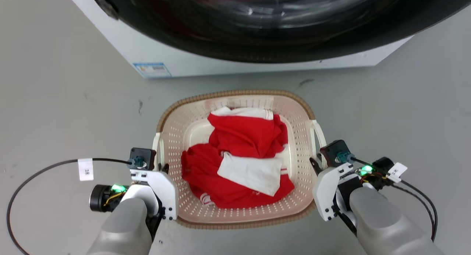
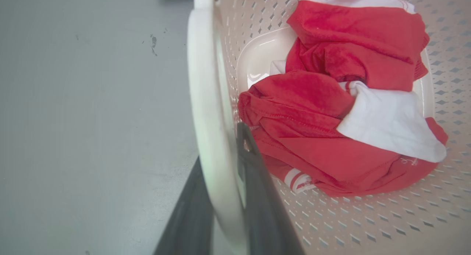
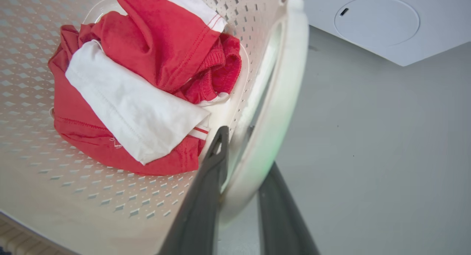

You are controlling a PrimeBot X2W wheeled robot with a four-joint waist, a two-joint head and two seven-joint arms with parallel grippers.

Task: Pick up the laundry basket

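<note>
Cream-white perforated plastic laundry basket (image 1: 174,135), rounded-rectangular with a brown woven-look rim, is seen on the grey floor (image 1: 55,100). It is near the front base of a white washing machine (image 1: 206,63) with a dark round door, and a strip of bare floor is seen between the 2. A small blue-and-white label (image 1: 152,69) is stuck low on the machine's front.

Basket is loaded. Crumpled red cloth (image 1: 243,137) with white trim is piled over the basket's bottom, from far wall to near wall. A white piece (image 1: 252,172) is laid on top, toward the near right corner.

Left gripper (image 1: 163,169) is placed at the basket's left edge. In the left wrist view its 2 dark fingers (image 2: 257,196) are clamped on the white left handle (image 2: 208,93), 1 finger inside the basket and 1 outside. No gap is seen between finger and handle.

Right gripper (image 1: 315,166) is placed at the basket's right edge. In the right wrist view its 2 dark fingers (image 3: 204,196) are closed on the white right handle (image 3: 285,93), 1 finger on the basket side and 1 on the floor side.

A green light (image 1: 118,188) is lit on the left wrist. A black cable (image 1: 106,159) with a white tag is looped over the floor beside that arm.
</note>
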